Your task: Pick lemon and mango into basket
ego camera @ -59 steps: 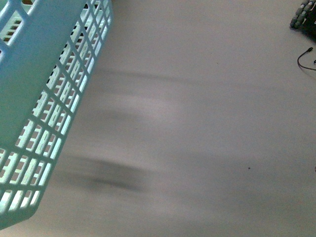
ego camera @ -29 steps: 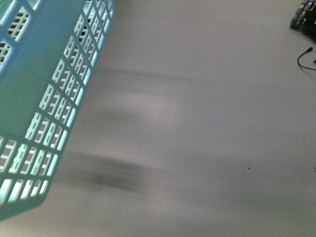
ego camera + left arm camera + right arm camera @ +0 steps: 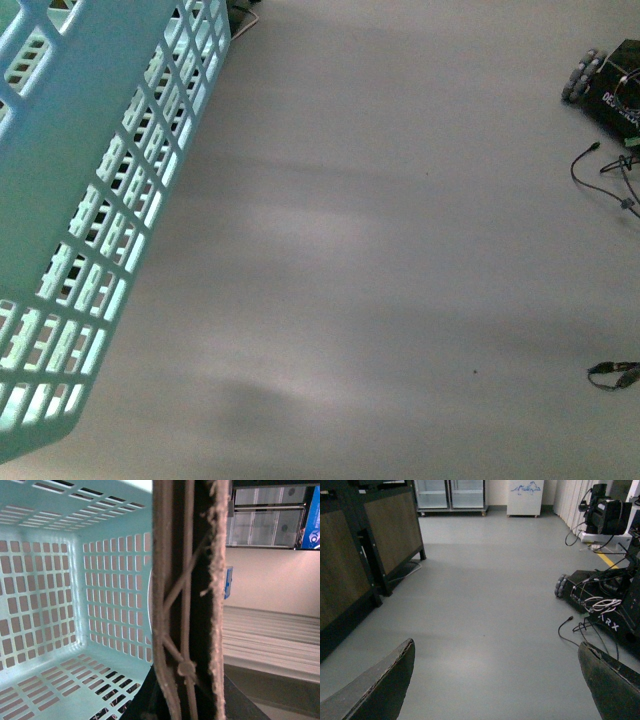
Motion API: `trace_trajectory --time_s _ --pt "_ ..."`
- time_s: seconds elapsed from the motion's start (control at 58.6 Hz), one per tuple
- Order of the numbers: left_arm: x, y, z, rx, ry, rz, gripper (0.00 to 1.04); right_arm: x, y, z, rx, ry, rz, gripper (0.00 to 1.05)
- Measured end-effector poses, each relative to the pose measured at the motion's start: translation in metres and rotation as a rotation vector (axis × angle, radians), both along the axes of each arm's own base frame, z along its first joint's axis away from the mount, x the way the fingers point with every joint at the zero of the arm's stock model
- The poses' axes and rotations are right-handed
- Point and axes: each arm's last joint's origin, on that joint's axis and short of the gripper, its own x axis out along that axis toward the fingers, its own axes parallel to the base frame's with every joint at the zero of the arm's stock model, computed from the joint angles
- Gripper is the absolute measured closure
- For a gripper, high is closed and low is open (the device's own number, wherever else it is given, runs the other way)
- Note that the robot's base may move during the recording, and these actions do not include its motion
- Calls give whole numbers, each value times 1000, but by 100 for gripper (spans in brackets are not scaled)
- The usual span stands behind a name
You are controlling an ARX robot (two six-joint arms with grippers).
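The light teal plastic basket (image 3: 85, 210) fills the left edge of the front view, tilted, its slotted lattice side facing the grey floor (image 3: 400, 280). From the left wrist its gridded walls and bottom (image 3: 50, 595) show, with the brown handle (image 3: 172, 580) crossing close in front, frayed along one edge.

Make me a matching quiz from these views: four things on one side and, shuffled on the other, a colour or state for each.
Things:
1. basket
2. handle
3. right tool
4. wheeled machine

Colours or states:
A. black
B. open, holding nothing
C. light teal
D. brown

Pairs: 1-C, 2-D, 3-B, 4-A
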Motion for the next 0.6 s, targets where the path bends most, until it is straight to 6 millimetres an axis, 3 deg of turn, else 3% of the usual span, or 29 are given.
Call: trace_trajectory --time_s 0.597 --pt "0 0 0 0 -1 0 99 0 0 0 0 0 0 9"
